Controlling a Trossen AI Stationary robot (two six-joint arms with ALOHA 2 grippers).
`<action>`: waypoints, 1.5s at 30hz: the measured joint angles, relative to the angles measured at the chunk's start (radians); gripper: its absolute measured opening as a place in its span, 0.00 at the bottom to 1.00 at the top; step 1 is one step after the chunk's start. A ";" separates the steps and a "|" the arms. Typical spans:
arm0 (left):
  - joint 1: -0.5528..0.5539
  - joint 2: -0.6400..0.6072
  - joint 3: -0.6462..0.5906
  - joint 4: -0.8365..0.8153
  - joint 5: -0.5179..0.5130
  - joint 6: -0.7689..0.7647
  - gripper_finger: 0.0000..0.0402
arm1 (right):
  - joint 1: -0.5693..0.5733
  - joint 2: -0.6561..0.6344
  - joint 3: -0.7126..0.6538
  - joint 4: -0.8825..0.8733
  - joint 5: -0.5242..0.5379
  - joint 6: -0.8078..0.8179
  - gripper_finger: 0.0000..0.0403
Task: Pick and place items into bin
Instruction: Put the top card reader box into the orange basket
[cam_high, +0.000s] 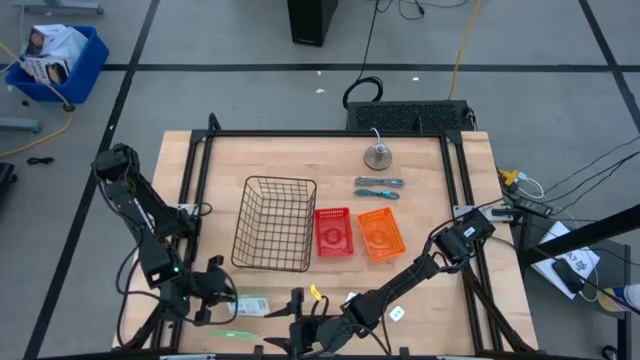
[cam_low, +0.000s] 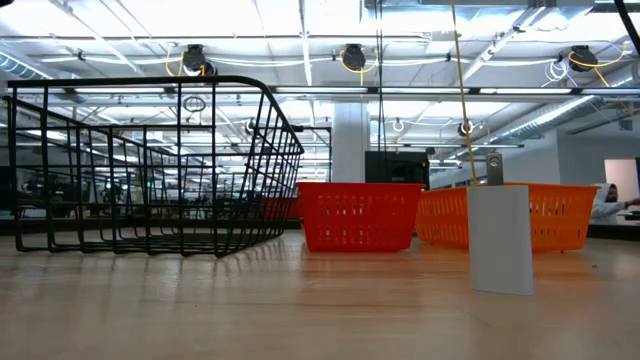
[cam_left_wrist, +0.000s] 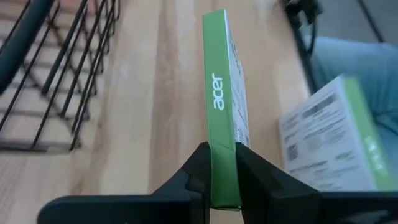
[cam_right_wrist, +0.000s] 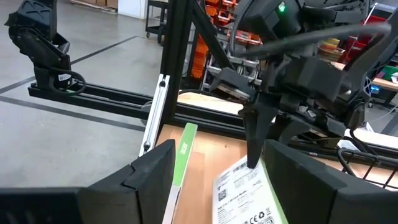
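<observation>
My left gripper (cam_high: 226, 296) (cam_left_wrist: 222, 152), near the table's near-left corner, is shut on a thin pale-green and white strip box (cam_high: 252, 303) (cam_left_wrist: 219, 81). A second strip (cam_high: 240, 335) (cam_left_wrist: 333, 143) stands on its narrow edge on the table, nearer the near edge. My right gripper (cam_high: 305, 325) (cam_right_wrist: 221, 155) is open, level and raised by the near edge. It faces the left gripper and touches nothing. A tiny white block (cam_high: 397, 313) (cam_low: 500, 240) stands on the wood. Two blue-grey tools (cam_high: 380, 187) lie far right. The black wire basket (cam_high: 275, 222) stands mid-table. My left gripper pinches the strip box by its left end (cam_left_wrist: 222, 140), one finger on each broad face, with the narrow green edge showing between them. The fingers (cam_right_wrist: 252, 152) slant down from the table's left and lie along the strip. Whether the strip is off the wood I cannot tell.
A red basket (cam_high: 333, 232) and an orange basket (cam_high: 381, 233) stand right of the wire basket. A round metal weight (cam_high: 378, 155) sits at the far side. A small yellow thing (cam_high: 315, 292) lies near my right arm. A black frame (cam_high: 195, 170) rims the table.
</observation>
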 joint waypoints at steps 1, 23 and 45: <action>0.000 0.000 0.002 0.014 -0.009 0.016 0.12 | 0.000 0.000 0.000 0.000 0.000 -0.001 0.59; 0.000 -0.002 0.003 0.245 -0.175 0.249 0.12 | -0.016 -0.127 -0.001 -0.434 0.134 0.475 0.59; 0.020 -0.002 0.003 0.318 -0.209 0.318 0.14 | -0.069 -0.117 -0.001 -0.441 0.016 0.605 0.58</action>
